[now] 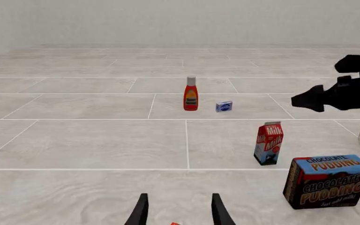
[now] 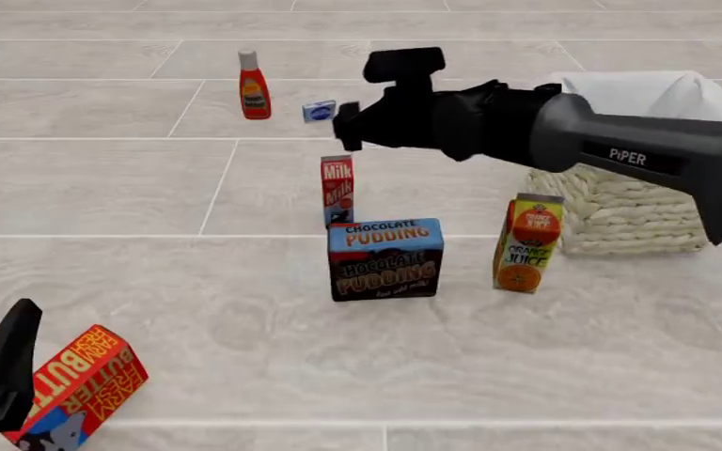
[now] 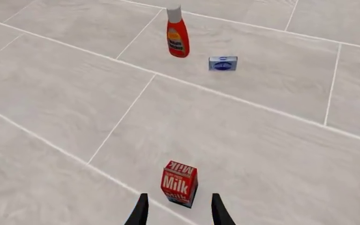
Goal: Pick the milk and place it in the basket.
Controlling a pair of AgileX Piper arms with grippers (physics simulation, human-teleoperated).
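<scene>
Milk (image 2: 337,188) upright on tiles; wicker basket (image 2: 619,211) well right, upright.

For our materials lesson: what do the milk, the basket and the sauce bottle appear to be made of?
Milk: likely printed paperboard, matte; a folded box shape with flat faces.
Basket: woven cream wicker, judging by its braided rows, with a white cloth lining over the rim.
Sauce bottle: probably smooth plastic, red with a pale cap.
</scene>
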